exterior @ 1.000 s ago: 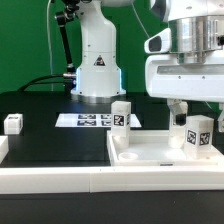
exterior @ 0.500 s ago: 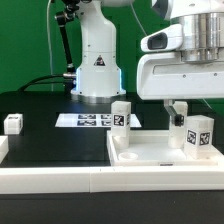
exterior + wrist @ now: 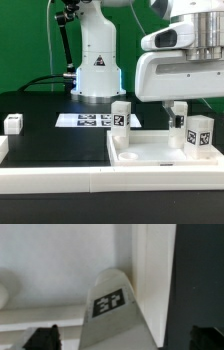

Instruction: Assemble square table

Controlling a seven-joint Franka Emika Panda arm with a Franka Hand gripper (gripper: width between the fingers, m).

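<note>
Your tool (image 3: 125, 339) is spread wide, nothing pinched. In wrist view the tagged leg (image 3: 108, 303) sits btw the fingertips, not touching afaict. Tabletop tray (image 3: 160, 158) lies on the bench (image 3: 60, 138), right under the tool.

table top (image 3: 150, 160): we count one.
legs (image 3: 120, 114) (image 3: 200, 135) (image 3: 13, 123): we count four in the exterior view; the wrist view gives us just one of them.
marker board (image 3: 88, 120): we count one.
arm (image 3: 97, 62): we count one.
</note>
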